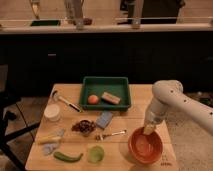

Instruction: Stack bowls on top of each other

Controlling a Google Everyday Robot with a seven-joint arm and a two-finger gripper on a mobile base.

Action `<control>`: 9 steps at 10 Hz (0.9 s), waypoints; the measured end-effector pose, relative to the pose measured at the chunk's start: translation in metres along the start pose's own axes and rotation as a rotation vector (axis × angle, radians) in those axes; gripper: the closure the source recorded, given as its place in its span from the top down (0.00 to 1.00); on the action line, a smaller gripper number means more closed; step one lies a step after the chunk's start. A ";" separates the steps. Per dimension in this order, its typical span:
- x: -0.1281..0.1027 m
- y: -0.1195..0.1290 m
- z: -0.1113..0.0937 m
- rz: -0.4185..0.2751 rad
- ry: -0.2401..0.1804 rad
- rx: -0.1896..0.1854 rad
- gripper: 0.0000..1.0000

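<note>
A glossy orange bowl point(145, 146) is held up over the front right of the wooden table point(137, 100). My gripper point(148, 130) hangs from the white arm point(167, 95) and grips the bowl's far rim. A dark, near-black bowl does not show anywhere in this view; whether it lies under the orange bowl cannot be told.
A green tray point(124, 94) at the back centre holds an orange fruit point(93, 99) and a tan block point(111, 97). A white tub point(52, 112), a pale-green cup point(96, 153), a green vegetable point(67, 157), a blue sponge point(104, 119), a spoon point(111, 134) and a dark cluster point(84, 126) lie to the left.
</note>
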 end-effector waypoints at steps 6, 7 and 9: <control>-0.005 -0.004 0.026 -0.003 -0.015 -0.048 0.64; -0.004 -0.004 0.028 0.000 -0.018 -0.051 0.74; 0.000 -0.003 0.028 0.011 -0.024 -0.050 0.80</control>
